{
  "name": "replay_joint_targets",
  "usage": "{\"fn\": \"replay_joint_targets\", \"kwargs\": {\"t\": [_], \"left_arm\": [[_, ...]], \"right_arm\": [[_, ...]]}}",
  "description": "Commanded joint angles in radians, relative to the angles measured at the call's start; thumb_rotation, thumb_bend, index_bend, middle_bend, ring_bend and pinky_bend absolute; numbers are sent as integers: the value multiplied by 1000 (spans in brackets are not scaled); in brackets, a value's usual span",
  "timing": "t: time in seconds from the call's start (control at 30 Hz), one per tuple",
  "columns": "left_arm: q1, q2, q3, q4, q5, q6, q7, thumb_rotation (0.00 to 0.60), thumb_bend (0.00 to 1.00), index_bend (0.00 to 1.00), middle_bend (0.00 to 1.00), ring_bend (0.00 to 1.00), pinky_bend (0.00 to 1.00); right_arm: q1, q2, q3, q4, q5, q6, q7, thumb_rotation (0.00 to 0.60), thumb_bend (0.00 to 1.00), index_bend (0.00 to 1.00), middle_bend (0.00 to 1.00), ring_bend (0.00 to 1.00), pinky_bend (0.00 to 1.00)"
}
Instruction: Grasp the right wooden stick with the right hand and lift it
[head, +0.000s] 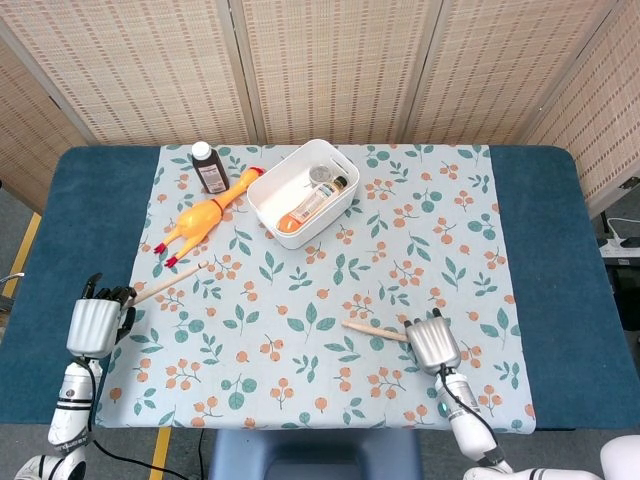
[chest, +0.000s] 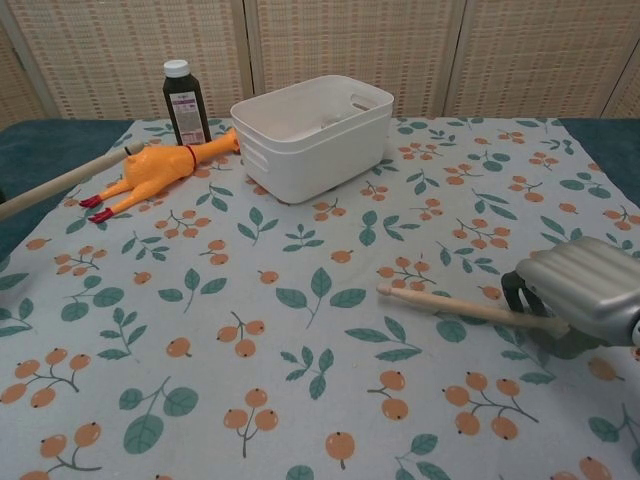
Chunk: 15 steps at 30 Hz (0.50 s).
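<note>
The right wooden stick (head: 375, 330) runs almost level, its free tip pointing left over the floral cloth. My right hand (head: 432, 342) grips its right end with the fingers curled round it. In the chest view the right wooden stick (chest: 460, 307) enters my right hand (chest: 588, 290) at the right edge, just above the cloth. At the table's left edge, my left hand (head: 93, 322) holds the end of the left wooden stick (head: 170, 282), which slants up to the right. The left wooden stick (chest: 62, 181) also shows in the chest view.
A white bin (head: 268, 205) with small items stands at the back centre. Left of it lie a rubber chicken (head: 205, 215) and a dark bottle (head: 209, 167). The floral cloth (head: 420, 240) covers the blue table (head: 560, 250).
</note>
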Motion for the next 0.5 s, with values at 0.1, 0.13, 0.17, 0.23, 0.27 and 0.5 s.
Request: {"fn": "replay_joint_targets", "kwargs": {"t": [0.1,0.13,0.17,0.23,0.27,0.5], "left_arm": [[-9,49,-10,-84,1,0,43,600,594,840,881,520,186],[-10,56,-11,-99,1,-2,51,600,594,840,881,520,186],[-11,63,-12,-115,-1,-4,59,600,594,840,881,521,186],[-13,78,-13,-151,-3,-12,77,600,594,840,881,521,186],[-15,86,-13,-172,-2,-14,92,600,594,840,881,522,186],[-49,111,10,-332,45,-33,250,600,594,840,881,523,186]], "right_arm": [[-10,58,18,-70,-75,35,77,600,392,1000,946,770,338],[-11,67,22,-83,-85,41,87,600,393,1000,946,770,339],[-12,76,27,-95,-94,46,96,600,394,1000,946,770,339],[-12,94,38,-124,-116,55,120,600,395,1000,946,770,340],[-10,101,46,-139,-127,56,133,600,395,1000,946,770,340],[46,69,120,-164,-146,15,164,600,396,1000,946,770,351]]}}
